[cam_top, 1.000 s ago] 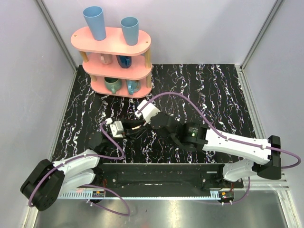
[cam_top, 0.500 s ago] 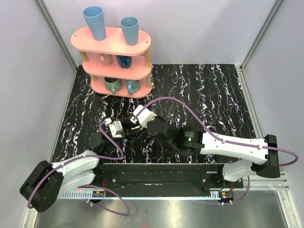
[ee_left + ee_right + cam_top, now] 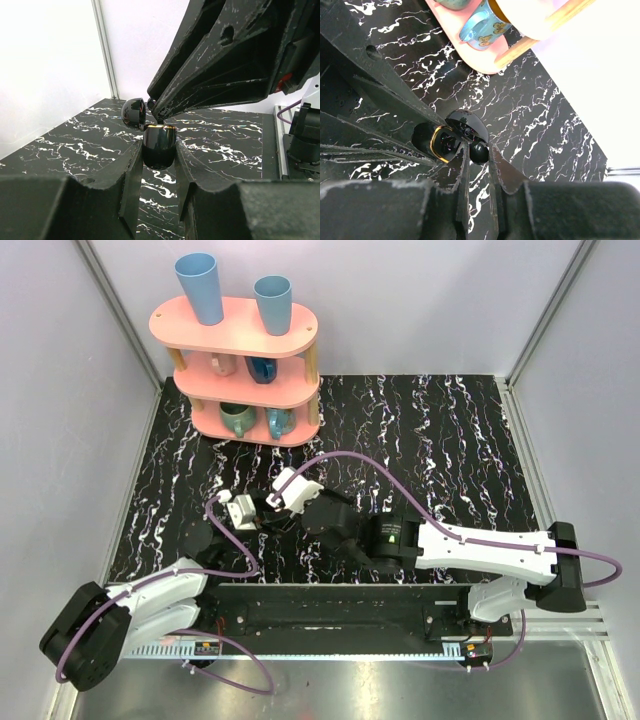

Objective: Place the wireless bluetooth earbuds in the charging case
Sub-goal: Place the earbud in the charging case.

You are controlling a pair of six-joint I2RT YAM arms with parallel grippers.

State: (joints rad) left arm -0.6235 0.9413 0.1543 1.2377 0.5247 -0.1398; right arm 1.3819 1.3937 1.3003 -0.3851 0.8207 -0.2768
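left gripper (image 3: 159, 156) clamps the glossy black rounded charging case (image 3: 159, 144), lid open; right gripper (image 3: 478, 148) at its rim, grasp unclear.

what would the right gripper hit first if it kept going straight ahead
Probably the open case, held by the left gripper; the right gripper has its tips right at the case's mouth.

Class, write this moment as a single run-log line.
phase: insertion | left gripper: shut on charging case, lid open | right gripper: tips at case mouth, grasp unclear | earbuds: not clearly visible
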